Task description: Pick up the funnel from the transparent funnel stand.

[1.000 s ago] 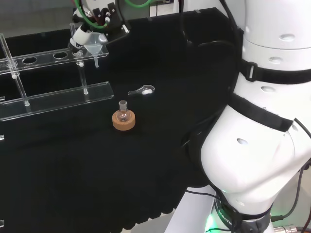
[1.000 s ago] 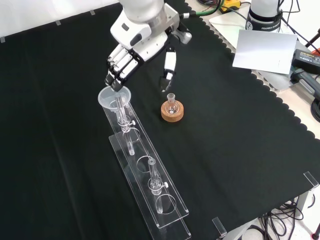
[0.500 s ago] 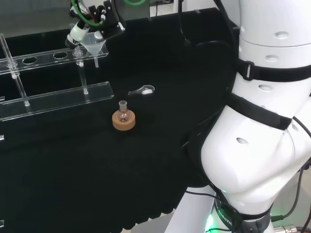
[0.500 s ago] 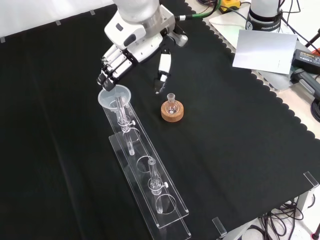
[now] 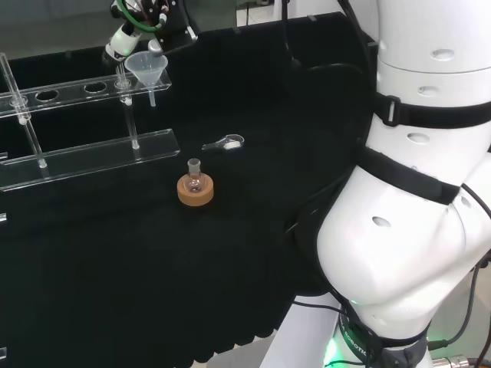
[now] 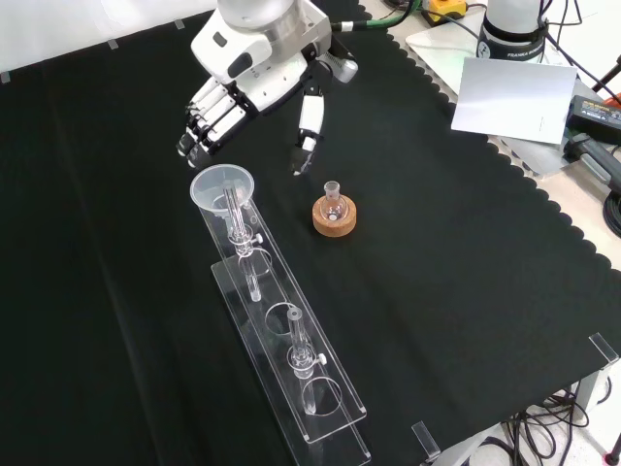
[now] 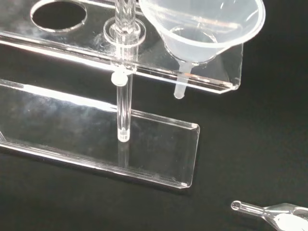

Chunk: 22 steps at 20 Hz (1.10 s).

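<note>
Toward the upper left of the front view, the black and white robot hand (image 6: 254, 85) hangs above the black cloth (image 6: 466, 252) with its fingers (image 6: 206, 121) held straight and side by side, pointing down and to the left, and the thumb (image 6: 308, 131) set well apart from them, pointing down. It holds nothing. Just below the fingertips, without touching them, sits the clear plastic funnel (image 6: 223, 185), its wide round mouth upward, seated in the end hole of the transparent funnel stand (image 6: 291, 361). That stand is a long two-tier rack of clear plastic running from the funnel down toward the lower middle of the frame, with round holes along its upper shelf and thin clear tubes standing in two of them.

At the upper left of the head view, the hand (image 5: 138, 15) is partly cut by the frame's top edge, and the funnel (image 5: 147, 70) shows just below it at the right end of the stand (image 5: 84, 157).

Close up in the wrist view, the funnel (image 7: 204, 29) rests with its cone in the upper shelf of the stand (image 7: 101, 139) and its short spout poking through beneath, clear of the lower plate.

Right of the funnel in the front view, a small clear round-bottomed glass flask (image 6: 333, 200) stands upright in a cork ring (image 6: 335, 217). A small clear glass spoon-like piece (image 5: 224, 142) lies on the cloth near the middle of the head view, right of the stand and above the flask (image 5: 195, 177).
</note>
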Available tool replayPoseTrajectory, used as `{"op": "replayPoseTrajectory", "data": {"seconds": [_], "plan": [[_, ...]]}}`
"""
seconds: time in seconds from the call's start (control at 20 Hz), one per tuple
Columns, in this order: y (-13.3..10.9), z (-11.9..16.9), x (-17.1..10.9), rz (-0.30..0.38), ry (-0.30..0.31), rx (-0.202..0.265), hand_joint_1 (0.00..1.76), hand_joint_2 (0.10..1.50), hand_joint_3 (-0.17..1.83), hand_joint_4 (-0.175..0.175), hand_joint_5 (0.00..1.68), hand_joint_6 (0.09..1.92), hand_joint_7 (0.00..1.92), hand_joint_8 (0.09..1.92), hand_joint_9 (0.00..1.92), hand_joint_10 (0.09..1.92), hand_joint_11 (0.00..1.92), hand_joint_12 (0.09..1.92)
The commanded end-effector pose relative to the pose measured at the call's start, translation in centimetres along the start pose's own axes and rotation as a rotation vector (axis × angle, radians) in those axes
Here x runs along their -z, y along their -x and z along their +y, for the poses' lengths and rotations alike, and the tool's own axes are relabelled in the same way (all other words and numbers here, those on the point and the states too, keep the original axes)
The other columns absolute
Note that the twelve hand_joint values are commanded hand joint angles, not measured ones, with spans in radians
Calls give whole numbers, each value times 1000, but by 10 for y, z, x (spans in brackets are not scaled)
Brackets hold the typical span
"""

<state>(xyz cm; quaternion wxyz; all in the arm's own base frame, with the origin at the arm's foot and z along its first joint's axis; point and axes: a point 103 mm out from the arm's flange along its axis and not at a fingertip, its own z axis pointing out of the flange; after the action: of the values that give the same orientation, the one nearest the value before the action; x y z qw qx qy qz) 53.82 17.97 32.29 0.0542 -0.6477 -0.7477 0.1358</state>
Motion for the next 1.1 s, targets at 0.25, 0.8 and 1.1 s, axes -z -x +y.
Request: {"op": "replayPoseTrajectory", "data": {"seconds": [0.25,0.8,1.1], "plan": [[6,22,-19,-31,-58,-1,530,786,179,-59,0,87,0,185,33,892,234,1507],[15,44,-36,-82,-103,-33,587,773,174,-65,0,87,0,189,25,911,240,1515],[22,52,-42,-81,-119,-39,589,773,175,-65,0,87,0,195,21,914,237,1516]]}}
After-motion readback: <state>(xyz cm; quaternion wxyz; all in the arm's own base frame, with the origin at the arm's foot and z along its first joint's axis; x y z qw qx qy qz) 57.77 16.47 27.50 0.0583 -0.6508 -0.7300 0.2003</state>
